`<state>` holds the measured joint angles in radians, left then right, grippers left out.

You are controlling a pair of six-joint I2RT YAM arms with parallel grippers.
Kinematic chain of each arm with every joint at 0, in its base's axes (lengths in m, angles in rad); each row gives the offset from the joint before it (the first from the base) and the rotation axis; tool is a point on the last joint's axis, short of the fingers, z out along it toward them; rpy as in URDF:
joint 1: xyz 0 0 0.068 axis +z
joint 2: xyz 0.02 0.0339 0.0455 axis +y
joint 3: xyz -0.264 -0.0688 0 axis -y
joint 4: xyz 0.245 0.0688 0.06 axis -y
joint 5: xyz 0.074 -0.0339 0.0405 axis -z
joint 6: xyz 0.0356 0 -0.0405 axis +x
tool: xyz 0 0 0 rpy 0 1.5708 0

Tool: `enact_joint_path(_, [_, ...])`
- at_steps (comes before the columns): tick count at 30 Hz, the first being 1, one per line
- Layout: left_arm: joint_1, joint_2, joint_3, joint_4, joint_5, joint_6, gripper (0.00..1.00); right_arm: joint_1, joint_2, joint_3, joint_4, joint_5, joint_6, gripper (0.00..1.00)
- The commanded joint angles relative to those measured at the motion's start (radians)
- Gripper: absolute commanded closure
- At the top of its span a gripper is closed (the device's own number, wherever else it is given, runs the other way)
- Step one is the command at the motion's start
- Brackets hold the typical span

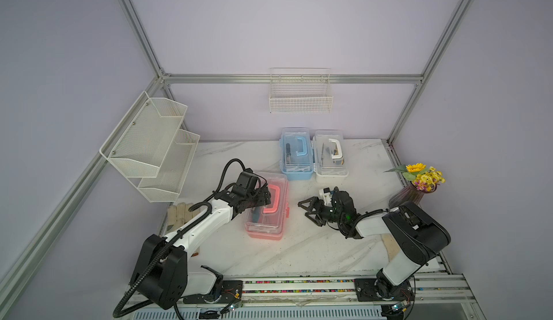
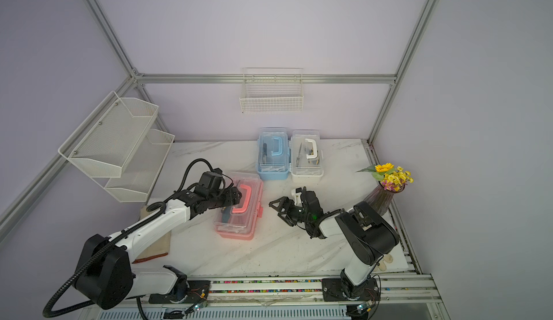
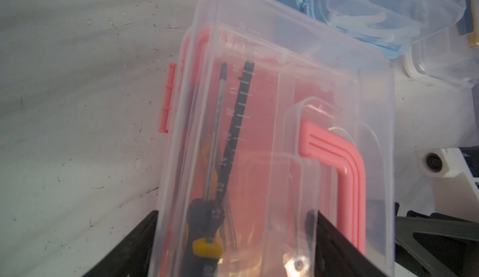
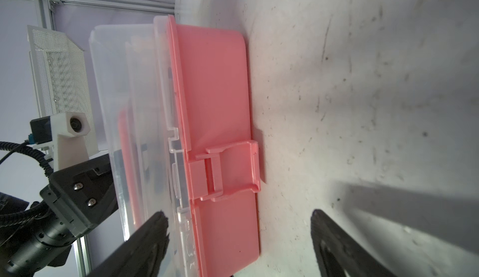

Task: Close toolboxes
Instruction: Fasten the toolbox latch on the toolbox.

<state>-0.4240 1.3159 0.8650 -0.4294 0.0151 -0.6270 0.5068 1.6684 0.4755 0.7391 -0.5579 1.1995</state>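
The left end effector [image 1: 264,200] was seen lowered onto the clear lid [image 1: 266,224] of the pink toolbox [image 1: 263,237], just beside the pink handle [image 1: 277,197]. In the left wrist view the left end effector [image 3: 234,213] was shown with its 2 fingers spread, 1 at the lid's outer long edge and 1 by the handle [image 3: 344,164], with a strip of lid between them. Whether the lid was being squeezed could not be told. Through the lid a screwdriver [image 3: 216,138] and a black ruler [image 3: 242,102] were seen lying side by side.

The right end effector [image 1: 305,212] was held low over the counter [image 1: 314,249], near the pink toolbox's right side but apart from it. Its jaws were spread wide and nothing was held between them [image 4: 237,213]. From that wrist the pink toolbox [image 4: 215,81] was viewed side-on. The lid was seated on the base, and the latch [image 4: 230,169] was folded down against the base rather than hooked over the lid.

In both top views the pink toolbox [image 2: 236,231] was placed mid-counter, toward the left arm. The blue toolbox [image 1: 296,154] and the white toolbox [image 1: 330,154] were set side by side at the back of the counter, touching, with lids down. Their latches could not be made out.

A vase of flowers [image 1: 410,194] was stood at the counter's right edge. A wire basket [image 1: 300,100] was hung on the back wall and a 2-tier mesh shelf [image 1: 149,142] on the left wall.
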Motion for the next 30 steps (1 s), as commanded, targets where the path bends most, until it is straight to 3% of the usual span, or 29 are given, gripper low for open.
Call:
enact_joint_path(1, [0.034, -0.009, -0.116, 0.006, 0.088, -0.071, 0.26, 0.015, -0.009, 0.025, 0.028, -0.005, 0.013, 0.11])
enact_joint_path(5, [0.084, -0.021, -0.205, 0.105, 0.175, -0.106, 0.34, 0.028, -0.018, 0.031, 0.011, 0.003, 0.015, 0.13])
enact_joint_path(13, [0.114, 0.016, -0.281, 0.217, 0.254, -0.139, 0.39, 0.069, 0.031, 0.047, 0.092, 0.007, 0.056, 0.16])
enact_joint_path(30, [0.114, 0.012, -0.267, 0.192, 0.253, -0.122, 0.42, 0.09, 0.299, 0.061, 0.604, 0.084, 0.234, 0.1])
